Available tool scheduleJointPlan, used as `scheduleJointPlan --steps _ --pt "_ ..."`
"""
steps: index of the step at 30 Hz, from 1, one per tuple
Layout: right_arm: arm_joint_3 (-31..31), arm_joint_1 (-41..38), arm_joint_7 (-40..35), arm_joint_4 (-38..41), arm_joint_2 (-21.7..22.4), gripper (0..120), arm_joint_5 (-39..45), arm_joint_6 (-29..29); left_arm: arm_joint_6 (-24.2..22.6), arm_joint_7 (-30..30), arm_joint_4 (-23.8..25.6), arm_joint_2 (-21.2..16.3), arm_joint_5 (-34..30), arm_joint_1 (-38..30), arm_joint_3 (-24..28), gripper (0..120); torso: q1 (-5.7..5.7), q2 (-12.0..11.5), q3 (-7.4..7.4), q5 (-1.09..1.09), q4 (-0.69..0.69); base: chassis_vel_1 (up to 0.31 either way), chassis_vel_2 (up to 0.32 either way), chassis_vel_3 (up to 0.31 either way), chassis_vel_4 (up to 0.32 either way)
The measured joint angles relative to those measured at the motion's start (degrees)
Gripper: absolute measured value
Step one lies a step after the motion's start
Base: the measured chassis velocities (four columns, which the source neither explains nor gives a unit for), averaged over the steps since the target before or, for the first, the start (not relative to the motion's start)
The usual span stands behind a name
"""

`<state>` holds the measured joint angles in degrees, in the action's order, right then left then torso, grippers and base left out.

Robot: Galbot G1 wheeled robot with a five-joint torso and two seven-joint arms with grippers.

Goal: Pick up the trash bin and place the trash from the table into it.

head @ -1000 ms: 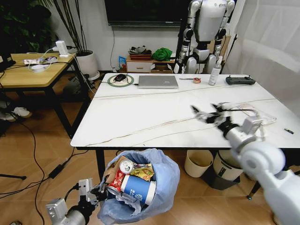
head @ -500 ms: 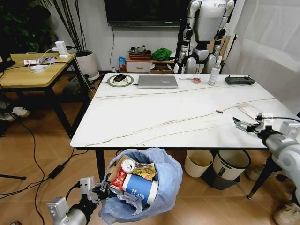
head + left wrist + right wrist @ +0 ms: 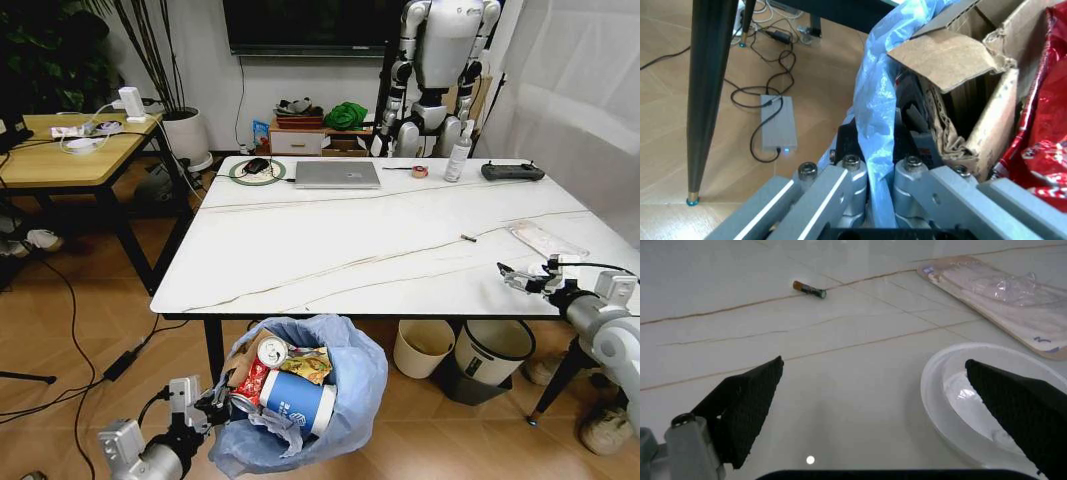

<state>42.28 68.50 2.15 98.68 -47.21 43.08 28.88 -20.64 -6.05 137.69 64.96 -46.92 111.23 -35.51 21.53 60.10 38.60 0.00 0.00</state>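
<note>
One right pincer [image 3: 512, 279], jaws wide and empty, has retreated to the table [image 3: 330, 240] edge; left pincer [image 3: 873, 170] still clamps the trash bin [image 3: 345, 400].

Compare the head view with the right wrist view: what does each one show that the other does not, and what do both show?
Head view alone: the left hand holding the trash bin below the table edge, with a can and paper cup inside; a laptop at the far side.

Right wrist view alone: a white round lid lying by one finger of the open right hand.

Both: the white table, the clear flat package and a small battery-like stick.
</note>
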Motion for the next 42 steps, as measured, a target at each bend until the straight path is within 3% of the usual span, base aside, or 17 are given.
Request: scheduleJointPlan --steps 6,10,21,23,24,31,42 --pt "-0.7 -1.3 0.9 -4.1 0.6 94 -0.7 -1.1 0.0 0.0 0.1 0.3 0.2 0.2 0.0 0 0.00 0.0 0.00 0.00 0.00 0.000 0.000 0.000 0.000" --pt "-0.7 -1.3 1.1 -5.0 0.9 81 -0.7 -1.4 0.0 0.0 0.1 0.4 0.2 0.3 0.0 0 0.00 0.0 0.00 0.00 -0.01 0.000 0.000 0.000 0.000" --pt "-0.6 -1.4 1.2 -5.7 1.5 39 -0.2 -1.5 -0.1 -0.1 0.5 0.6 0.3 0.5 -0.2 0 0.00 0.0 0.00 0.00 -0.01 0.000 0.000 0.000 0.000" --pt "-0.6 -1.4 1.2 -5.7 1.5 39 -0.1 -1.5 -0.1 -0.2 0.5 0.6 0.3 0.5 -0.2 0 0.00 0.0 0.00 0.00 -0.01 0.000 0.000 0.000 0.000" --pt "-0.6 -1.5 1.2 -5.7 1.5 30 0.2 -1.5 -0.1 -0.2 0.5 0.6 0.4 0.6 -0.3 0 0.00 0.0 0.00 0.00 -0.01 0.000 0.000 0.000 0.000" --pt "-0.9 -1.5 1.3 -5.9 1.7 1 0.2 -1.5 -0.1 -0.2 0.5 0.7 0.5 0.6 -0.3 0 0.00 0.0 0.00 -0.03 0.00 0.000 0.000 0.000 0.000" --pt "0.0 -0.6 1.4 -2.1 2.1 0 2.9 -1.5 -0.1 -0.1 0.6 0.9 0.6 0.6 -0.2 0 0.00 0.0 0.00 0.02 -0.01 0.000 0.000 0.000 0.000"
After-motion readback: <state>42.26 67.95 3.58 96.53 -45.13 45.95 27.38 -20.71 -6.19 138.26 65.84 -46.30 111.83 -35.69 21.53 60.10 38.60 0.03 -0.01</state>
